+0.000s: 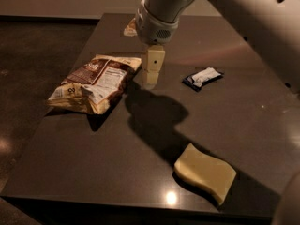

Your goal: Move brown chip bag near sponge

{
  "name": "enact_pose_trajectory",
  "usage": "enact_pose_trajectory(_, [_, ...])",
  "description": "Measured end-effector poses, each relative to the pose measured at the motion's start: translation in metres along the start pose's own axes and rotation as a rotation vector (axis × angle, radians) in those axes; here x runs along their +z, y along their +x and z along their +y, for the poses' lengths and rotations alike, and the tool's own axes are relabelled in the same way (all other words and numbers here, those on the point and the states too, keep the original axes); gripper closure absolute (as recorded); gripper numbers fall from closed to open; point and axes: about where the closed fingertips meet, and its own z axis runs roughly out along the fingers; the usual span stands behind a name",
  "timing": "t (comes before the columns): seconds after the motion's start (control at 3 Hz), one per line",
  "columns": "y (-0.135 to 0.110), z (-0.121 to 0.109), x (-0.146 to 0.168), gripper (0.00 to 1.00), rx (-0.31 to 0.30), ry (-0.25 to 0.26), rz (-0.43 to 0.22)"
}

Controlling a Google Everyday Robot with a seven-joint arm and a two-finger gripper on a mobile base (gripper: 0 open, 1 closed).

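Looking across the dark table (89, 168), we see the gripper (150, 82) hanging from the arm (161, 13) over the far middle of the top, just beside the right edge of the bag (93, 83). Its cream tip points down, close to the bag's far right corner; it touches neither the bag nor the table. Nor can we tell whether the gripper is spread or pressed together, since from here it shows as one narrow column.

The bag lies on the left part of the table, crinkled, its white label up, its long side running from near left to far right. The sponge (205, 172) lies flat by the near right edge, well apart from the bag. The arm's shadow (154, 121) falls on the table between them.

A small dark packet (203, 78) lies right of the gripper, apart from it. A pale thing (130, 29) shows on the arm's wrist, too hidden to name.
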Motion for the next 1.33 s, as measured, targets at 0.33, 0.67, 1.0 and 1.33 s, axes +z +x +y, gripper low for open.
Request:
enact_pose_trajectory(0.33, [-0.007,-0.013,0.027,0.0,-0.09,-0.046,0.026])
enact_pose_trajectory(0.67, [-0.018,-0.022,0.046,0.0,-0.154,-0.085,0.035])
enact_pose_trajectory(1.0, [-0.03,-0.028,0.062,0.0,-0.203,-0.123,0.047])
enact_pose_trajectory(1.33, [-0.037,-0.032,0.076,0.0,-0.229,-0.154,0.062])
